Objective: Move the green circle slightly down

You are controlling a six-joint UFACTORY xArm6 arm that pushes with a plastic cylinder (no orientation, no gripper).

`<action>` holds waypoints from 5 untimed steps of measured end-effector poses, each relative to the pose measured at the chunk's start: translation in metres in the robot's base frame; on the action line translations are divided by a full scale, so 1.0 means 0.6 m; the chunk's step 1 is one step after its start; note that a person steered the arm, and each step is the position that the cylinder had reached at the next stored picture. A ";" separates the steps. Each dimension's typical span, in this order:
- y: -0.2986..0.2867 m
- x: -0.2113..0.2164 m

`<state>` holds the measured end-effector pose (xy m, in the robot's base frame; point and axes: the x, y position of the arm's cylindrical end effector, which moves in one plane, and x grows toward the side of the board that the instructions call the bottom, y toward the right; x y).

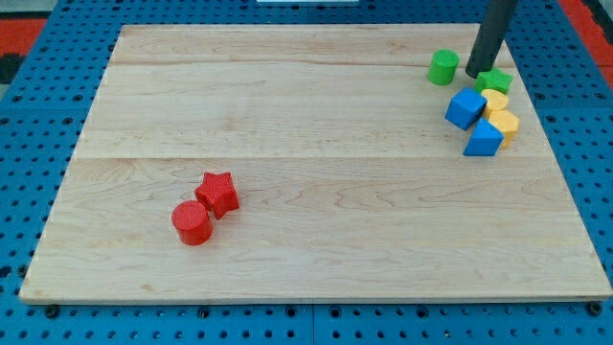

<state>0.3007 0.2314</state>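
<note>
The green circle (442,67) is a short green cylinder near the view's top right of the wooden board (306,220). My tip (474,74) is at the end of a dark rod coming down from the view's top. It stands just right of the green circle and just left of a green star (495,80), close to both. I cannot tell if it touches either.
Below the green star lies a tight cluster: a blue cube (465,107), a yellow block (495,100), another yellow block (503,123) and a blue block (484,139). A red star (219,193) and a red cylinder (192,222) sit at the lower left.
</note>
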 end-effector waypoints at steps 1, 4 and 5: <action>0.000 -0.031; -0.088 -0.089; -0.086 -0.036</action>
<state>0.2792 0.1798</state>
